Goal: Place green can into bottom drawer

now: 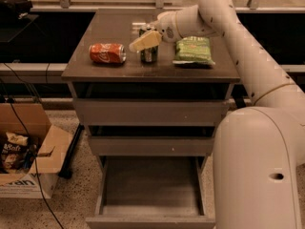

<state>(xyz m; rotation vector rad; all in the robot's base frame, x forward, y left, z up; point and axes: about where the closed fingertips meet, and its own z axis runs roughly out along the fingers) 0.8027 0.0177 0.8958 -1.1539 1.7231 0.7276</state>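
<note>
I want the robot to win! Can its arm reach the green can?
Probably yes. The end effector is right at the green can, and the red cola can and chip bag sit off to the sides, not blocking.

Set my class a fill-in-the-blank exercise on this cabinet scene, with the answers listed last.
1. The red cola can lies on its ___ on the dark cabinet top.
2. The robot's claw is at the small dark green aluminium can, which stands ___.
3. The bottom grey-brown drawer is ___, not shut.
Missing words: side; upright; open.
</note>
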